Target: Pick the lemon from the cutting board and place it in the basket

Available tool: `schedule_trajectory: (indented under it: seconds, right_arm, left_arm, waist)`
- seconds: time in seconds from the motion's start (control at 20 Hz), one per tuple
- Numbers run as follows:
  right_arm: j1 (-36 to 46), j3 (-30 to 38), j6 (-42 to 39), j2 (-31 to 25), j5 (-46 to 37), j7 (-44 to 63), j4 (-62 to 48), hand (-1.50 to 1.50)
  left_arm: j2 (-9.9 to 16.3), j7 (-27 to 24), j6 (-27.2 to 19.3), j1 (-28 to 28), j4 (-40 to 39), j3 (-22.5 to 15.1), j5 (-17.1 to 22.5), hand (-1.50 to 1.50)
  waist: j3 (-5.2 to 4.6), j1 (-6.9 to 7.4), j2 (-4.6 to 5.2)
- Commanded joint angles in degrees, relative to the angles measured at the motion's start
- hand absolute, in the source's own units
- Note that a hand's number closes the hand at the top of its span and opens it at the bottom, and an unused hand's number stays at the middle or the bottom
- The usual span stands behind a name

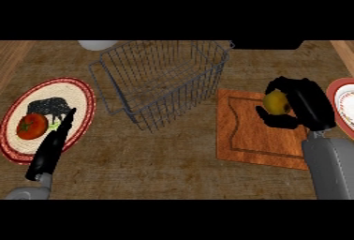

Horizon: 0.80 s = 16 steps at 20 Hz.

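Observation:
The yellow lemon [276, 101] sits over the far right part of the wooden cutting board [247, 136]. My right hand [303, 104] is curled round it from the right, with the fingers arching over the top and the thumb below. Whether the lemon rests on the board or is lifted off it, I cannot tell. The grey wire basket [162, 79] stands left of the board, nothing in it. My left hand [52, 143] lies at the lower left with straight fingers, over the edge of a round mat.
A round red-rimmed mat [81, 101] at the left carries a tomato [32, 126] and a dark printed figure. A red-rimmed plate [343, 105] pokes in at the right edge. A white bowl [98, 45] and a dark appliance [268, 44] stand at the back.

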<state>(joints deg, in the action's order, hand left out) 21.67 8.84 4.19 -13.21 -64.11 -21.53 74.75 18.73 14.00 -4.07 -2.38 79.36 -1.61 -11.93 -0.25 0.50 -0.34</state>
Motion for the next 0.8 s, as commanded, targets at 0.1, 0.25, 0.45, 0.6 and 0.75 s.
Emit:
schedule_trajectory:
  seconds: [0.1, 0.25, 0.45, 0.6, 0.75]
  right_arm:
    - [9.2, 3.2, -18.6, -5.2, 6.9, 8.1, 15.1, 1.50]
    - [8.2, 3.8, -24.9, -4.8, 11.0, 11.5, 24.3, 1.50]
    - [16.4, 6.5, -35.0, -6.1, 17.6, 17.5, 26.6, 1.50]
    - [21.4, 8.3, -41.4, -4.2, 23.3, 24.1, 27.9, 1.50]
    - [23.7, 9.9, -47.3, -2.3, 29.2, 30.4, 30.8, 1.50]
  left_arm:
    - [0.9, -0.4, 1.2, 0.8, -0.8, 1.9, 1.0, 0.00]
    - [0.2, -2.2, 0.5, 2.0, -2.0, 2.3, 0.6, 0.00]
    - [-0.8, 2.9, -0.1, 2.3, 3.6, 0.2, -1.4, 0.00]
    - [-0.1, 2.3, 0.9, 1.3, 2.5, 1.3, -0.8, 0.00]
    - [-2.1, -2.0, -0.2, 2.6, -0.6, 0.9, -1.3, 0.00]
  waist:
    - [0.14, -1.16, -0.12]
    - [0.18, -1.38, -0.13]
    - [0.23, -0.61, -0.06]
    - [0.21, -0.64, -0.03]
    - [0.19, -0.83, 0.00]
